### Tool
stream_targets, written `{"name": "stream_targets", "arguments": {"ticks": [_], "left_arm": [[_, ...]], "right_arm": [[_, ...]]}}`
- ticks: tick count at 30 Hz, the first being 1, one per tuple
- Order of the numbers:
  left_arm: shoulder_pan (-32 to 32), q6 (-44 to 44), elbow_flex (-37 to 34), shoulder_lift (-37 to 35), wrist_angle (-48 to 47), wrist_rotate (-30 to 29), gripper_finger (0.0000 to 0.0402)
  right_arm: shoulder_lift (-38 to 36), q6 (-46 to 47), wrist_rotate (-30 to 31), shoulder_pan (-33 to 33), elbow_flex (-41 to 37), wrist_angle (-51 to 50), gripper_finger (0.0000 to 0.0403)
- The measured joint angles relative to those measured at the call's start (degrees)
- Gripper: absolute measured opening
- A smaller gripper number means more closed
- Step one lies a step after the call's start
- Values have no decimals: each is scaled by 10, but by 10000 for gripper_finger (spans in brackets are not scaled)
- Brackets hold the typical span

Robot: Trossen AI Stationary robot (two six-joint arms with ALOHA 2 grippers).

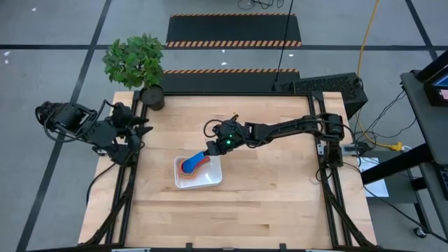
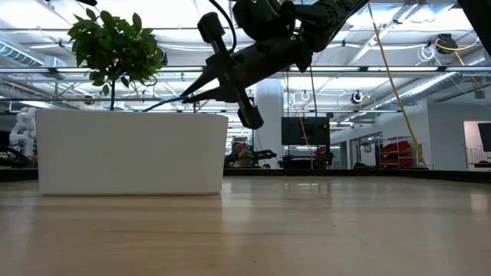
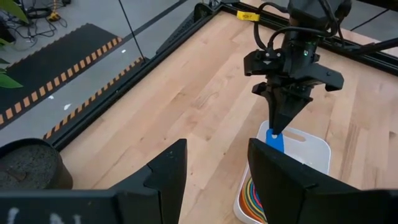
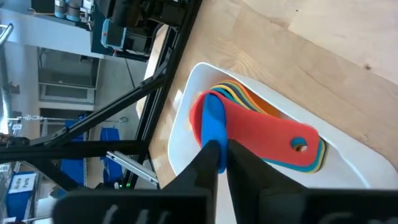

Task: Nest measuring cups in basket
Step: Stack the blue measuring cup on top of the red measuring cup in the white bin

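Note:
The white basket sits mid-table and holds a nest of measuring cups, red on top over light blue, yellow and orange handles. My right gripper hangs over the basket's far right corner, shut on a blue cup whose bowl end reaches into the red cup's bowl. The left wrist view shows the same gripper above the basket. The low view shows the gripper over the basket's wall. My left gripper waits open at the table's left edge, touching nothing. My right gripper pinches the blue cup's flat handle between its two fingers, near the handle's free end. The fingers slant down from the table's right and far side, lying along the handle. The cup tilts down into the nest; whether its bowl rests on the red cup I cannot tell.
A dark plant pot with a leafy plant stands at the table's far left corner. The black frame rails run along the table's left and right edges. Bare wood lies near and right of the basket.

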Motion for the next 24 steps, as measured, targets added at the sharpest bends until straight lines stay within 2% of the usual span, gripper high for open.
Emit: {"name": "stream_targets", "arguments": {"ticks": [3,18,24], "left_arm": [[0,0,0,0,0,-1,170],[0,-27,0,0,0,-3,170],[0,-28,0,0,0,-3,170]], "right_arm": [[0,-3,0,0,0,4,5],[-4,15,-2,-8,0,81,1],[-4,23,-1,-6,0,77,1]]}}
